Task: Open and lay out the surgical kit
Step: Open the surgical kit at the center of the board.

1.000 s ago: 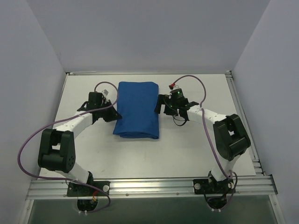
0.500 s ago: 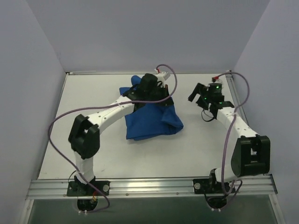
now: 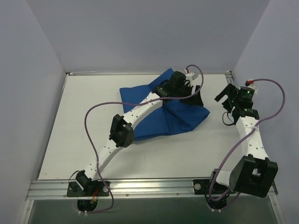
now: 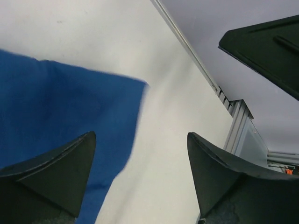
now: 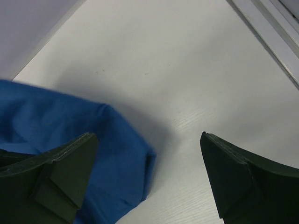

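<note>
Top view: the wrap (image 3: 174, 119) sits mid-frame, partly unfolded, one flap spread toward the right, its lower edge layered. No tray or instruments are showing.

Just above, the left fingers (image 4: 60, 172) stand apart over the flap's corner, gripping nothing. Upper right, the right fingers (image 5: 56, 172) gape wide, empty, near the cloth's edge.

The move now, I'd say: pinch one layer at a corner and draw it low and outward, so nothing inside tumbles.

Metal rail (image 3: 149, 186) along the bottom, then a smooth white desk (image 3: 79, 126), with pale walls (image 3: 140, 32) on three sides beyond.

White arms (image 3: 140, 108), black joints (image 3: 122, 133); purple cables (image 3: 86, 122)
</note>
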